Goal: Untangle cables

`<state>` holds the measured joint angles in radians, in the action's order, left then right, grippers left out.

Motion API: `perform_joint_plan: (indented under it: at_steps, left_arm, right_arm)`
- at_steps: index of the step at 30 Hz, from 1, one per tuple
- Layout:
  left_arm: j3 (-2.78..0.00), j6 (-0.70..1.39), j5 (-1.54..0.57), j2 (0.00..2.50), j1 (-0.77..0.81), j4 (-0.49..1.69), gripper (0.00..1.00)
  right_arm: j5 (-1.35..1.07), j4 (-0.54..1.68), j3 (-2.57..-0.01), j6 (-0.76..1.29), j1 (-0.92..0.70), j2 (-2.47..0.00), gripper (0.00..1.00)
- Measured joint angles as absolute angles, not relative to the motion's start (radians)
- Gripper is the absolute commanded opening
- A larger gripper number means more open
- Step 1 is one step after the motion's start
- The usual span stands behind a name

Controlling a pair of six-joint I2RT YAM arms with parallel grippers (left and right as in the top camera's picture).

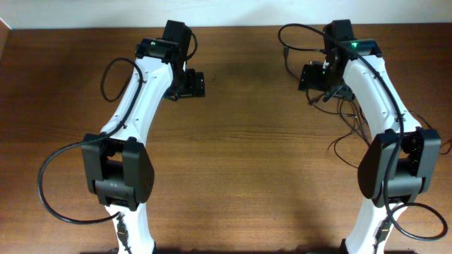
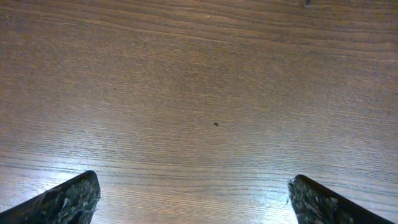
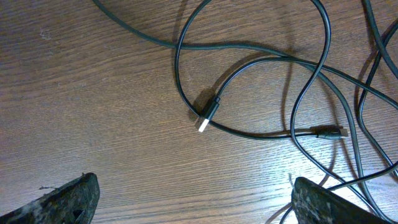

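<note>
Just ahead of the wide-spread right gripper sprawl the cables, likely light and limp. Best pinched just behind the stiff plug.

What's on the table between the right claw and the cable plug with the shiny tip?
Nothing, just bare wooden table. The right wrist view shows it: only wood grain runs from the open right gripper up to the plug.

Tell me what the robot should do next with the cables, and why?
Probably lower the open right gripper onto the silver-tipped plug. That loose end lies in plain sight just ahead of its fingers, inside a loop of the cables, so pulling it free looks like the easiest start.
</note>
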<state>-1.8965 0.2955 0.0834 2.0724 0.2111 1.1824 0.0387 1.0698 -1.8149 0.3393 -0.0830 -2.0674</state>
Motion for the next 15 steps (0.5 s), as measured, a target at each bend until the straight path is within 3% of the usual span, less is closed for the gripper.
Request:
perform_joint_plan:
  at_steps: [9, 15]
  left_arm:
    - [-1.897, 0.295, 0.084, 2.057, 0.211, 1.183, 0.99]
    - [-1.898, 0.295, 0.084, 1.808, 0.211, 1.183, 0.99]
  right_arm:
    - [0.039, 1.070, -1.815, 0.339, -0.083, -2.067, 0.98]
    - [0.039, 1.070, -1.815, 0.339, -0.083, -2.067, 0.98]
